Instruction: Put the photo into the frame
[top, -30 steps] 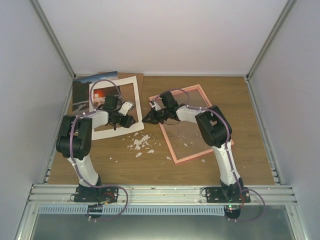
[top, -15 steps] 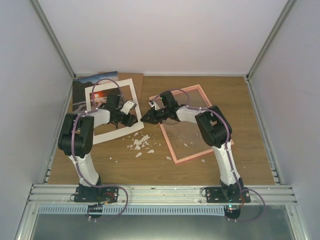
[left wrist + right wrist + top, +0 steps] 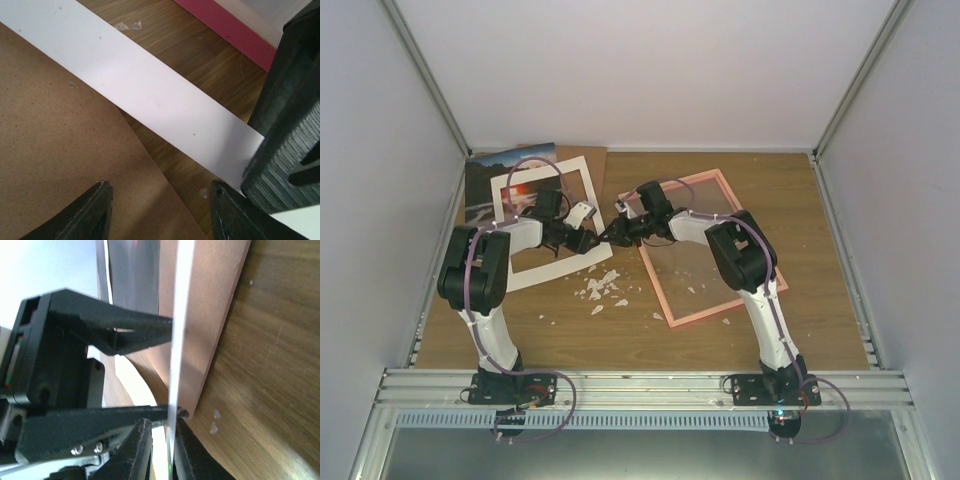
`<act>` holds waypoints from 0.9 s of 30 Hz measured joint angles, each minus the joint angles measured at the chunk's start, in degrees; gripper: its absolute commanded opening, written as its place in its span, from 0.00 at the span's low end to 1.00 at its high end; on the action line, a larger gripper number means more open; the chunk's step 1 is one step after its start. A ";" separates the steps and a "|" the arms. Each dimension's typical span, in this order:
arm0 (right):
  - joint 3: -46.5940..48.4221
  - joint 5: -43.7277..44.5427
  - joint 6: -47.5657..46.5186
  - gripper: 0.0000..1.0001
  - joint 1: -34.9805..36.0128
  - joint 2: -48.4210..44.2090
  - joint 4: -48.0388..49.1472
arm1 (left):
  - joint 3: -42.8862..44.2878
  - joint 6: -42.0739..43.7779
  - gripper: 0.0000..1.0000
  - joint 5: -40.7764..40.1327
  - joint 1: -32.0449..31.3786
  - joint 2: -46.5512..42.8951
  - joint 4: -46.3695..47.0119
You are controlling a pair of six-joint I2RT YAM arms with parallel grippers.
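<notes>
The photo (image 3: 480,180) lies at the back left, partly under the white mat (image 3: 545,270). To the right, the pink frame (image 3: 720,311) lies flat on the table, and its edge (image 3: 235,30) shows in the left wrist view. My left gripper (image 3: 582,238) stands open at the mat's right side, its jaws (image 3: 160,210) empty over the brown backing board (image 3: 55,150). My right gripper (image 3: 608,236) meets it tip to tip. The mat's thin edge (image 3: 179,315) runs between the right gripper's jaws (image 3: 165,450), which are slightly parted, with a gap on one side.
White crumbs (image 3: 600,288) are scattered on the wooden table in front of the two grippers. The brown backing board (image 3: 588,160) sticks out behind the mat. Grey walls close in the table on three sides.
Both grippers have drawn closer together at the mat's right edge. The mat has shifted slightly left. The right jaws have parted a little.
</notes>
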 measured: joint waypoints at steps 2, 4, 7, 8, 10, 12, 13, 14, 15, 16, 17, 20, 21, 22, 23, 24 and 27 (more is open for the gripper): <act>1.27 0.17 0.37 0.01 0.00 0.61 -0.35 | -0.02 0.15 0.56 -0.15 -0.28 -0.02 -0.02; 1.79 0.31 0.48 0.01 0.00 0.63 -1.07 | -0.02 0.35 0.60 -0.17 -0.31 -0.22 -0.26; 2.01 0.52 -1.05 0.01 -0.07 -0.13 -3.72 | -0.04 0.90 0.68 -0.70 -0.28 -1.40 -1.73; 1.97 0.63 -1.88 0.01 -0.09 -0.68 -4.76 | -0.15 1.22 0.73 -0.98 -0.28 -2.32 -2.40; 1.53 0.66 -3.76 0.01 -0.35 -2.54 -6.93 | -0.85 2.08 0.81 -1.55 -0.15 -5.46 -3.39; 0.04 0.24 -6.25 0.01 -1.05 -5.75 -9.14 | -1.49 3.04 0.90 -2.10 0.09 -9.09 -4.04; -1.05 -0.13 -7.65 0.01 -1.60 -7.69 -10.19 | -1.84 3.34 0.93 -2.38 0.31 -11.17 -4.24; -2.21 -0.46 -9.22 0.01 -2.34 -9.84 -11.26 | -2.12 3.87 0.97 -2.69 0.48 -13.46 -4.44; -3.08 -0.76 -10.34 0.01 -2.93 -11.39 -12.09 | -2.32 4.20 0.99 -2.93 0.63 -15.04 -4.52; -4.42 -1.14 -11.91 0.00 -3.76 -13.29 -12.74 | -2.62 4.52 0.99 -3.26 0.76 -16.81 -4.52; -6.23 -1.64 -13.73 0.00 -4.81 -15.63 -14.01 | -3.13 4.70 0.99 -3.65 0.96 -18.58 -4.55; -10.12 -2.86 -19.98 0.01 -7.69 -20.26 -17.79 | -5.11 5.09 0.99 -4.61 1.22 -22.56 -4.61; -11.50 -3.32 -22.53 0.01 -8.81 -21.62 -19.21 | -5.79 5.25 0.99 -4.96 1.29 -23.52 -4.61; -12.50 -3.65 -24.46 0.01 -9.70 -22.58 -20.41 | -6.16 5.42 0.99 -5.25 1.29 -24.13 -4.70; -14.38 -4.39 -27.65 0.01 -11.21 -24.15 -22.38 | -6.40 5.46 0.99 -5.42 1.29 -24.48 -4.74; -15.61 -4.74 -30.08 0.01 -12.57 -25.27 -24.26 | -6.58 5.51 0.99 -5.60 1.29 -24.65 -4.83; -19.12 -5.68 -38.88 0.00 -18.05 -28.50 -31.28 | -7.26 6.01 0.99 -5.97 1.29 -24.81 -4.90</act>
